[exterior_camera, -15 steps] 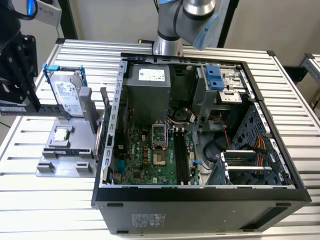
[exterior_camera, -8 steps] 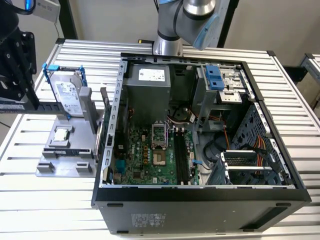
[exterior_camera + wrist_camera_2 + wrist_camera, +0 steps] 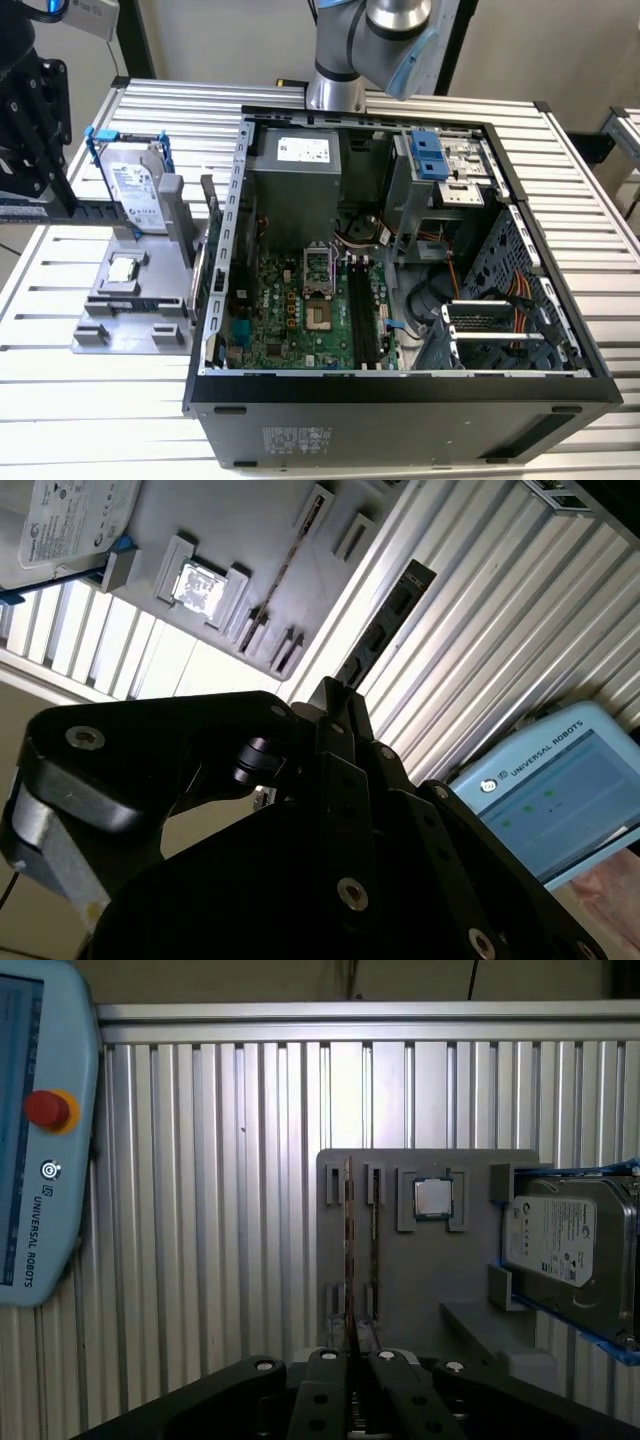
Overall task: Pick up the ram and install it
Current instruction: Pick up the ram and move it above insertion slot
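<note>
Black gripper (image 3: 337, 702) is clamping its jaws on the ram (image 3: 385, 630), holding it edge-on over the ribbed metal table (image 3: 200, 1210) beside the grey fixture (image 3: 420, 1280) carrying the hard drive (image 3: 560, 1250)

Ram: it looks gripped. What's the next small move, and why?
Probably carry the ram toward the long memory slots in the open case. The gripper seems shut on it, the stick jutting from its tips clear of the grey holder, and the slots look empty.
</note>
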`<state>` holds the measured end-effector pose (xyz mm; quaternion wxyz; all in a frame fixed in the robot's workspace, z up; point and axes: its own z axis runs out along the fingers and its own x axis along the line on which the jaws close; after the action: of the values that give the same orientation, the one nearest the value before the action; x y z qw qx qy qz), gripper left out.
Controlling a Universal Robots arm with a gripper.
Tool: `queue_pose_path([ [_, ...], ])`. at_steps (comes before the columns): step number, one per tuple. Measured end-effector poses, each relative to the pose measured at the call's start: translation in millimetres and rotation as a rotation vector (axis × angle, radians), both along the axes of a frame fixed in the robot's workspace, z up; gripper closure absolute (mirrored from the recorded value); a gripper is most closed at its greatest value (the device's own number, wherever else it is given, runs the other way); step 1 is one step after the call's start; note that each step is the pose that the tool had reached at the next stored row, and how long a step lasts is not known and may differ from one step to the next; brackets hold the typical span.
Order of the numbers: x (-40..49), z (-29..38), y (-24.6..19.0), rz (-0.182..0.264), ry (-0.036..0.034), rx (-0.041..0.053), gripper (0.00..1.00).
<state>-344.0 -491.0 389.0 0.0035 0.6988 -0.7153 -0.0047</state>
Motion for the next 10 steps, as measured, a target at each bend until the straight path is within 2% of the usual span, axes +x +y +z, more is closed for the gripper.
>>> queue_pose_path([
  [10,0.5,0.2,0.0,0.0,0.0003,0.0,1.0],
])
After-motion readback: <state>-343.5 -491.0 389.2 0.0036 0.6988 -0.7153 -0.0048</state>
